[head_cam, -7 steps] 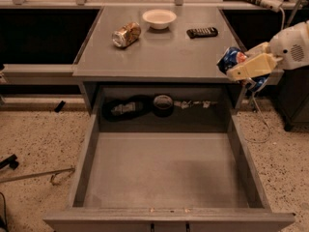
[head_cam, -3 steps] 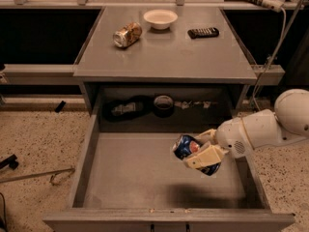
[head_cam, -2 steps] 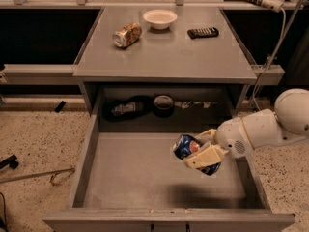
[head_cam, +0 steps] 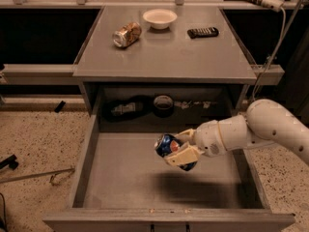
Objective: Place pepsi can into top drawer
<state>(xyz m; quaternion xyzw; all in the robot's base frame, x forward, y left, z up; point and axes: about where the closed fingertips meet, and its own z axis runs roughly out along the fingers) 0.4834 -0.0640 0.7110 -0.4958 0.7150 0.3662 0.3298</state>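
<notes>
A grey table top [head_cam: 164, 57] stands on speckled flooring [head_cam: 34, 139], with the top drawer [head_cam: 120, 178] open beneath its near edge. Toward the top's far edge lie a tan can [head_cam: 127, 34] on its side at the left, a white bowl [head_cam: 160, 18] at the middle and a black remote [head_cam: 203, 32] at the right. The gripper [head_cam: 181, 151] reaches in over the drawer's right wall, its jaws clamped on the tilted pepsi can [head_cam: 166, 144], which hangs above the drawer floor right of middle.
</notes>
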